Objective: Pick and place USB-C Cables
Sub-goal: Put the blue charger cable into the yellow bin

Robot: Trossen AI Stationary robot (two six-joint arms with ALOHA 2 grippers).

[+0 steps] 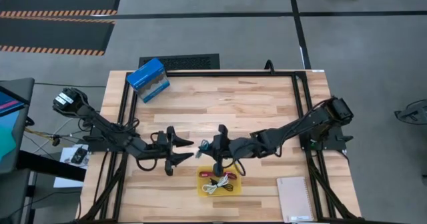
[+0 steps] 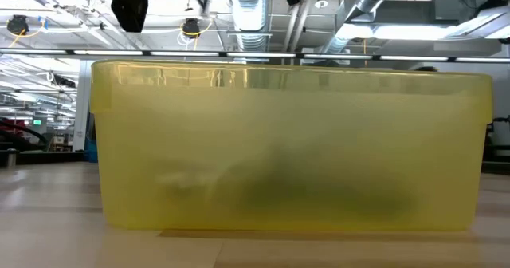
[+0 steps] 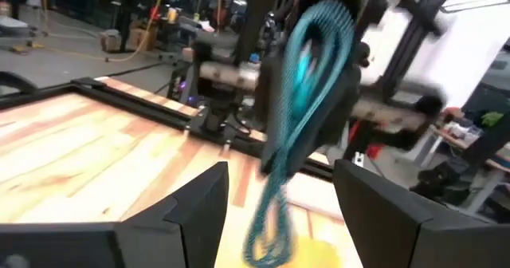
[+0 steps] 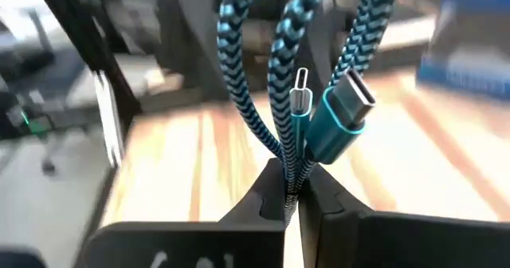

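Right claw (image 4: 292,190) clamped on teal-blue cable (image 4: 295,84), held above table (image 1: 253,111) near yellow tray (image 1: 220,184). Left claw (image 3: 279,200) apart, empty, facing cable.

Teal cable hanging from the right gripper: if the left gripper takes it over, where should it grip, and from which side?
Probably the hanging strands of the teal cable, below where the right gripper pinches them. There they run together as one narrow bundle. Come straight ahead from the left arm's side: the open left gripper already faces it, with a finger on either side. Stay off the connectors.
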